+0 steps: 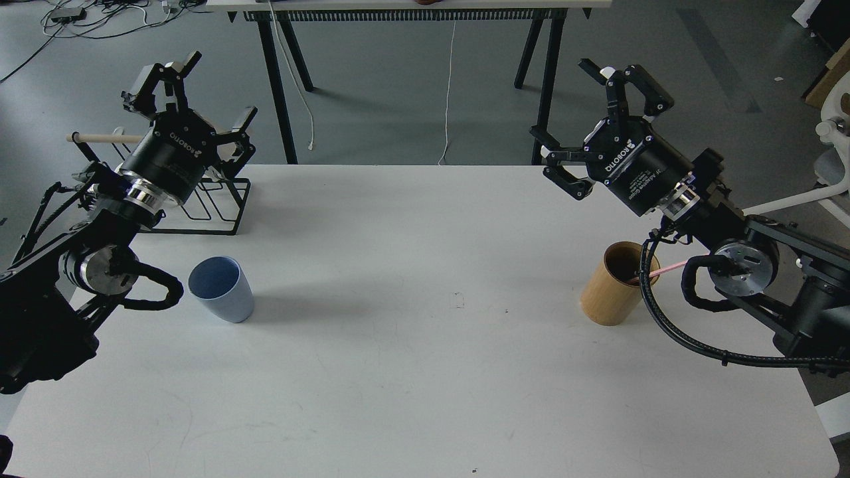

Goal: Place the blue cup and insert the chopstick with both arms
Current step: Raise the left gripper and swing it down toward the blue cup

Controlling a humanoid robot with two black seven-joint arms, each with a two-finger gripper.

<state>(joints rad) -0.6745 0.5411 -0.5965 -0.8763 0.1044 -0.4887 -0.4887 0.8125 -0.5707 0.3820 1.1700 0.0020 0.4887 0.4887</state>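
Observation:
The blue cup (221, 289) stands upright on the white table (425, 372) at the left, its mouth open to me. A thin pink chopstick (669, 268) leans out of the tan bamboo cylinder (614, 284) at the right, partly hidden behind a black cable. My left gripper (199, 99) hangs raised above the back left of the table, fingers spread wide and holding nothing. Raised above the back right, my right gripper (601, 123) is likewise open and empty. Both grippers are well clear of the cup and the chopstick.
A black wire rack (212, 206) with a beige wooden rod (106, 138) across it stands at the table's back left, behind my left arm. Beyond the table are trestle legs (279, 86) of another table, floor cables and a white chair (830, 159) at the far right.

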